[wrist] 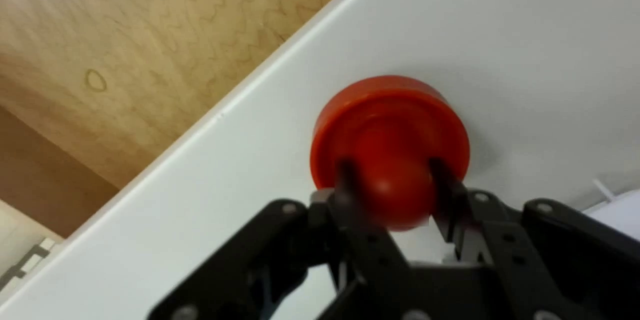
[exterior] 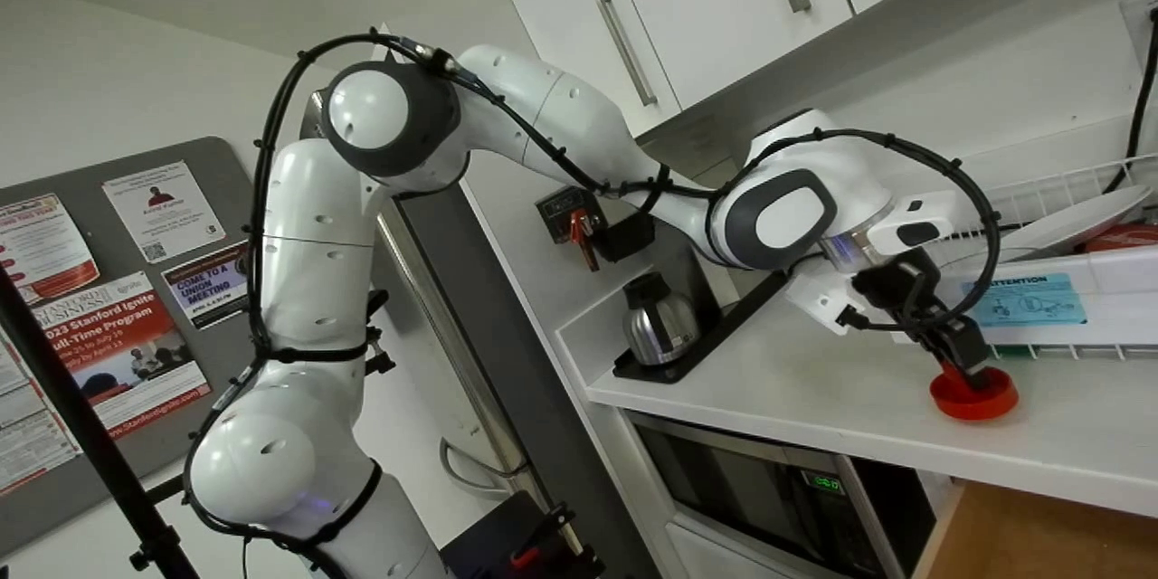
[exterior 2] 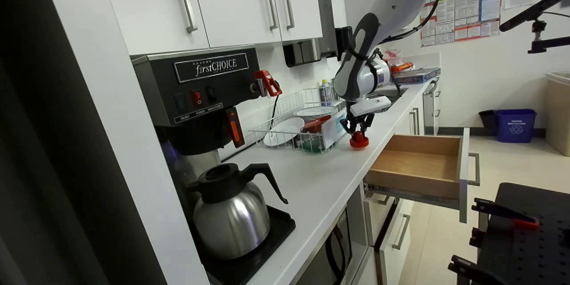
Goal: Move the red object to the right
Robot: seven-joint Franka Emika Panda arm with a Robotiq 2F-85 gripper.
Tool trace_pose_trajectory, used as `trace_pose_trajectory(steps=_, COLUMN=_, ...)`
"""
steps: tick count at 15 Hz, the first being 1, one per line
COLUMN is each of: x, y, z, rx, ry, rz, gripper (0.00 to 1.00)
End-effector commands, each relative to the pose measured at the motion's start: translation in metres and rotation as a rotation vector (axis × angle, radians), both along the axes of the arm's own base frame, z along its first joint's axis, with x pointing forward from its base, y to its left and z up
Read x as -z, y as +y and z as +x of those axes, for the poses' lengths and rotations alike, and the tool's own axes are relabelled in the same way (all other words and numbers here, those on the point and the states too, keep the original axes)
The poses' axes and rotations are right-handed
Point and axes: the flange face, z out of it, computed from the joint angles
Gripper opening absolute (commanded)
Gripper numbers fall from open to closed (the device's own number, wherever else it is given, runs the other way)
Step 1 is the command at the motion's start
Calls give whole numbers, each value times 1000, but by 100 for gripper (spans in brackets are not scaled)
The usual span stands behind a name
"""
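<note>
Clasping the red object [wrist: 390, 135] in my claw [wrist: 392, 177], I judge the grip made, rightward shift and release remaining.

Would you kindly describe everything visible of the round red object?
The round red object looks like smooth plastic: a wide base with a raised rim and a rounded knob. It is roughly upright near the edge of the white countertop, by the open wooden drawer. The black two-fingered end effector grips its knob from both sides. Whether its base touches the countertop is unclear.
</note>
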Motion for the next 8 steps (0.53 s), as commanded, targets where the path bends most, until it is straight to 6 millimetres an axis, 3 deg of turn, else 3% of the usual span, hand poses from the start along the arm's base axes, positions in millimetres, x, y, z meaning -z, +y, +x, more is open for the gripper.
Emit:
trace_pose_trajectory(steps=1, x=-20, y=-43, z=0, rx=166, ry=-4, rz=-8, gripper=13)
trace_pose_trajectory(steps=5, x=-33, y=-94, z=-3, rx=334, ry=-11, rz=-24, gripper=13)
trace_pose_trajectory(steps=8, x=-26, y=-125, z=-2, rx=437, ry=-21, rz=-21, gripper=13)
